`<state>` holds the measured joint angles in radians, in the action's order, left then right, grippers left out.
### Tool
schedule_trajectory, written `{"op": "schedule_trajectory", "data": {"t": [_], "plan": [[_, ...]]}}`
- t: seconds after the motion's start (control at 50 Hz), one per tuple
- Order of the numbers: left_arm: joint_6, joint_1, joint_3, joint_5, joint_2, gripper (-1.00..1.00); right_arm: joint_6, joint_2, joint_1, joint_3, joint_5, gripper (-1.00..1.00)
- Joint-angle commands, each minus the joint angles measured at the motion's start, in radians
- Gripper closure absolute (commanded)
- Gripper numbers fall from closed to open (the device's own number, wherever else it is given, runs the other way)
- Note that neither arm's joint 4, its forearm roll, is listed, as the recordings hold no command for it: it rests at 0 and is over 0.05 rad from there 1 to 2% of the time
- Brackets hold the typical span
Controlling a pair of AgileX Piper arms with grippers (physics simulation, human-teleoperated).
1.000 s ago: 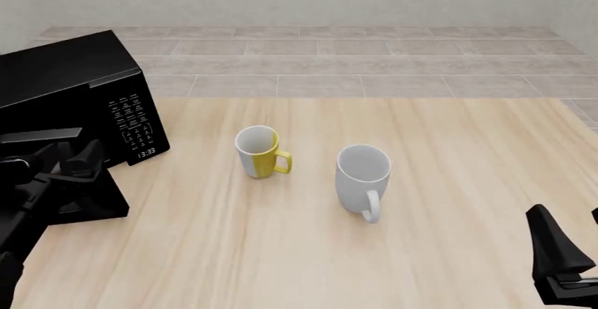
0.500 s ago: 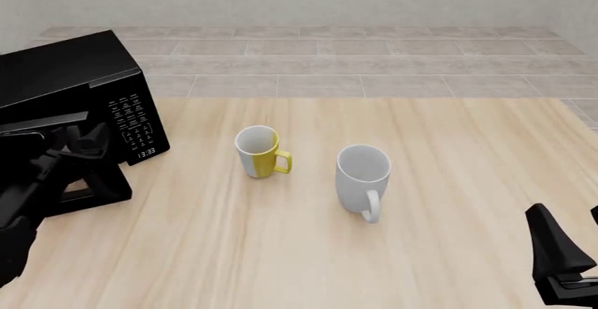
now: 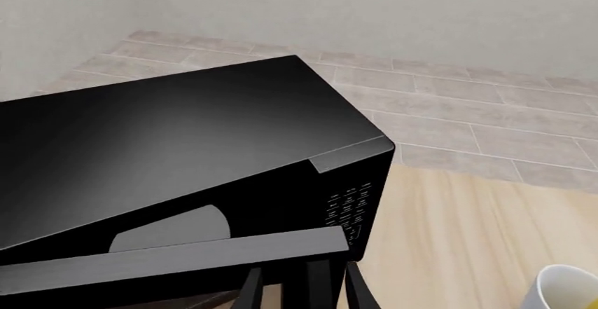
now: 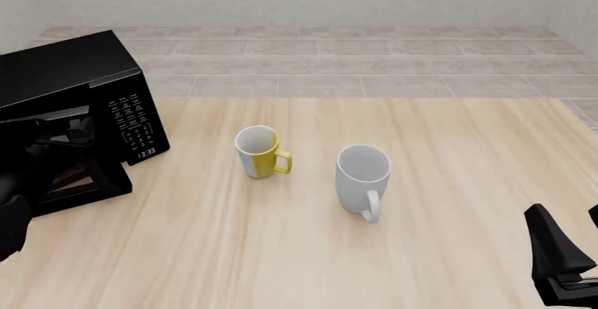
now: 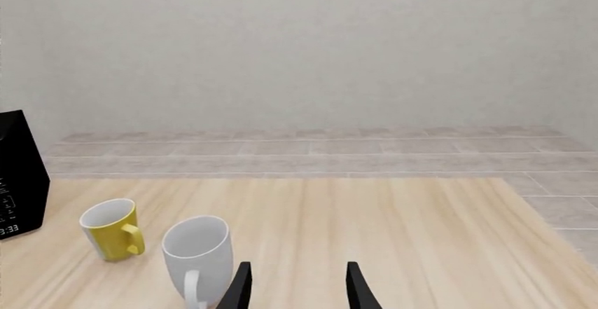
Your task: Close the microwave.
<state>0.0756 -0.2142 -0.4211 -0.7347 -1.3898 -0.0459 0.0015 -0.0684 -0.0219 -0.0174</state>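
Note:
The black microwave (image 4: 66,71) stands at the table's far left, its button panel (image 4: 136,123) facing right. Its door (image 4: 89,183) is ajar, swung most of the way towards the body. My left gripper (image 4: 70,137) is open and sits against the door's outer face. In the left wrist view the microwave's top (image 3: 187,134) fills the left part of the frame, with the door's grey top edge (image 3: 187,256) just ahead of my fingers (image 3: 251,289) and a slice of the grey turntable (image 3: 168,230) showing behind it. My right gripper (image 4: 578,256) is open and empty at the near right.
A yellow mug (image 4: 259,152) and a white mug (image 4: 363,176) stand upright mid-table, apart from both arms. Both also show in the right wrist view, yellow (image 5: 112,228) and white (image 5: 198,256). The table's far edge meets a tiled floor.
The door has swung further towards the microwave body, and my left gripper has moved forward with it. The right arm and both mugs have not moved.

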Motion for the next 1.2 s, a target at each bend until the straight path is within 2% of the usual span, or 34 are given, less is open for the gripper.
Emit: {"op": "schedule_trajectory", "data": {"t": [0.02,0.7,1.2], "plan": [[-0.046,-0.039,-0.07,0.01,-0.087,-1.0,-0.006,0.001,-0.002,-0.003,0.001,-1.0],[-0.07,-0.07,-0.205,0.083,-0.148,-1.0,-0.008,-0.001,-0.004,0.002,-0.005,-1.0],[-0.09,-0.058,-0.28,0.14,-0.169,-1.0,-0.017,-0.001,-0.002,0.006,-0.009,-1.0]]}}
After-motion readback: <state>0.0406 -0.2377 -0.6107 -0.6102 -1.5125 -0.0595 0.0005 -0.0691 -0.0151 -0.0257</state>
